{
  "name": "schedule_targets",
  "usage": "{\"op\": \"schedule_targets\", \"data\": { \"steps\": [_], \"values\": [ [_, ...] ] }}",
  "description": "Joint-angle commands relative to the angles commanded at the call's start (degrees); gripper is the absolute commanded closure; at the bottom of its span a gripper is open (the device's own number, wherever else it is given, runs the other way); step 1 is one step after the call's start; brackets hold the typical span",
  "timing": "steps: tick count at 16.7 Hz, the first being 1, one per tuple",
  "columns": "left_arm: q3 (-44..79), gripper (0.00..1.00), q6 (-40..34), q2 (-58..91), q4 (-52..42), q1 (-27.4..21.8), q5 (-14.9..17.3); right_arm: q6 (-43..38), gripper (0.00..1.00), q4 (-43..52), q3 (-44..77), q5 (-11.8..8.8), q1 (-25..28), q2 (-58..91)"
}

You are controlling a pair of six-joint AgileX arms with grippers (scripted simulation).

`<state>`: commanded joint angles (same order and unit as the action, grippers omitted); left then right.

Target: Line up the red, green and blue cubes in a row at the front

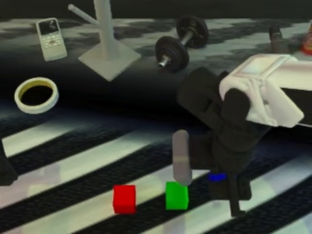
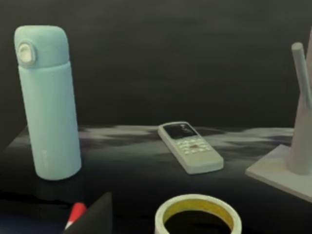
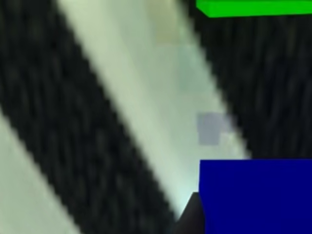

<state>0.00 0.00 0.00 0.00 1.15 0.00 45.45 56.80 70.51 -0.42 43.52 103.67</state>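
Though mostly hidden, blue cube [image 1: 217,177] under R gripper [image 1: 229,192].

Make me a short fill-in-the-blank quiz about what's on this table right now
1. The cube beside the red cube is ____.
2. The right pincer is at the ____ cube.
3. The item left of the white stand at the back is a ____.

Missing words: green; blue; remote
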Motion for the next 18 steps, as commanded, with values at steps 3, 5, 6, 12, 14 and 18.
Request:
{"op": "schedule_targets", "data": {
  "steps": [3, 5, 6, 12, 14, 18],
  "values": [
    [0.0, 0.00, 0.0, 0.0, 0.0, 0.0, 0.0, 0.0, 1.00, -6.6, -4.3, 0.0, 0.1, 2.1],
    [0.0, 0.00, 0.0, 0.0, 0.0, 0.0, 0.0, 0.0, 1.00, -9.2, -6.0, 0.0, 0.2, 3.0],
    [0.0, 0.00, 0.0, 0.0, 0.0, 0.0, 0.0, 0.0, 1.00, -9.6, -6.3, 0.0, 0.2, 3.2],
    [0.0, 0.00, 0.0, 0.0, 0.0, 0.0, 0.0, 0.0, 0.77, -9.6, -6.3, 0.0, 0.2, 3.2],
    [0.0, 0.00, 0.0, 0.0, 0.0, 0.0, 0.0, 0.0, 0.62, -9.6, -6.3, 0.0, 0.2, 3.2],
    [0.0, 0.00, 0.0, 0.0, 0.0, 0.0, 0.0, 0.0, 0.32, -9.6, -6.3, 0.0, 0.2, 3.2]
  ]
}}
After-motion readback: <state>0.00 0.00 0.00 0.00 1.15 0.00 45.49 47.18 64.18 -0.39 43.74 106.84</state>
